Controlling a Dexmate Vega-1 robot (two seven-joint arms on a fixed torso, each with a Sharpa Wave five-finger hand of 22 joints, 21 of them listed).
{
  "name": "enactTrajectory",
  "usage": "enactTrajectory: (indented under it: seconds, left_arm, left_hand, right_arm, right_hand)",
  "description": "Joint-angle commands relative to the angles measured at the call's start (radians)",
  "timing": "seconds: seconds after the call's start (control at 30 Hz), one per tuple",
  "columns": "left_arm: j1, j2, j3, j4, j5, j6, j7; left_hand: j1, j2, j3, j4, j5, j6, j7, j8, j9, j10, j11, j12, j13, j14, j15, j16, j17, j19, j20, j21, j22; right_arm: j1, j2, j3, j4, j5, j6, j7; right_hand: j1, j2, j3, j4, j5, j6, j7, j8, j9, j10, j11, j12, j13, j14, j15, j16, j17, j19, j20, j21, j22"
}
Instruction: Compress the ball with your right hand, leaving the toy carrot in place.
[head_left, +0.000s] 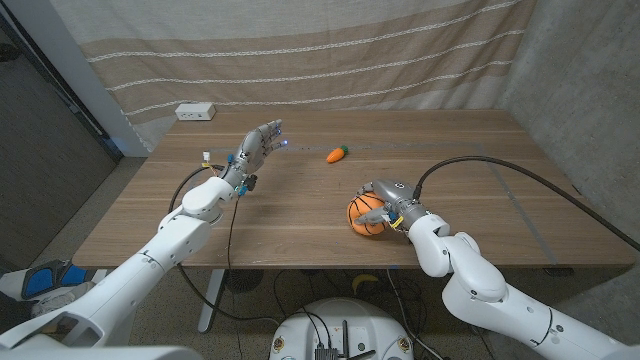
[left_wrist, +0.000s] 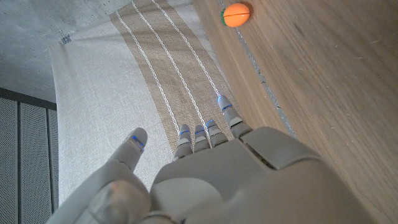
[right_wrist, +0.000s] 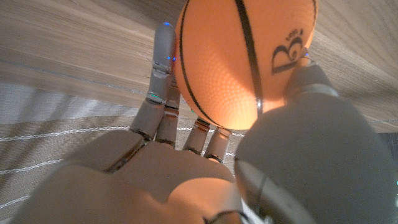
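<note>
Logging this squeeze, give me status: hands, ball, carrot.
Right hand grips mini basketball. Left hand open, raised. Toy carrot apart, nothing obstructing.

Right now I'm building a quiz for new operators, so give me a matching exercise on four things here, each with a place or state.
Things:
1. orange basketball-patterned ball
2. small orange toy carrot
3. left hand
4. white power strip

States:
A. raised, fingers apart, holding nothing
B. at the table's far edge by the curtain
C. gripped by the right hand
D. lying alone mid-table

Pairs: 1-C, 2-D, 3-A, 4-B
</note>
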Motion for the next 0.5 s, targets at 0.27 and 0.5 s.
enactTrajectory:
  seconds: [0.27,0.5]
  left_arm:
    - [-0.010,-0.009,0.002,0.011,0.003,-0.014,-0.001]
    - [-0.021,-0.015,0.003,0.028,0.002,-0.024,-0.014]
  left_hand:
    - [-0.013,0.031,0.006,-0.006,-0.002,0.007,0.003,0.002,0.003,0.002,0.001,0.003,0.003,0.003,-0.004,-0.002,0.000,0.006,0.005,-0.005,0.004]
    - [-0.013,0.031,0.007,-0.007,-0.002,0.006,0.001,0.002,0.003,0.002,0.000,0.003,0.003,0.003,-0.005,-0.002,0.000,0.007,0.005,-0.008,0.004]
  right_arm:
    - [-0.031,-0.009,0.070,-0.017,0.066,0.100,-0.193]
    - [-0.037,0.006,0.098,-0.009,0.104,0.135,-0.255]
  right_hand:
    - [0.353,0.339,0.045,-0.047,0.009,0.185,0.175,0.002,0.004,0.072,0.037,0.002,0.061,0.274,-0.387,-0.001,0.002,-0.104,-0.204,0.016,-0.006]
    - [0.355,0.339,0.044,-0.046,0.009,0.185,0.173,-0.001,0.004,0.074,0.036,0.002,0.067,0.276,-0.387,-0.003,0.002,-0.106,-0.205,0.022,-0.011]
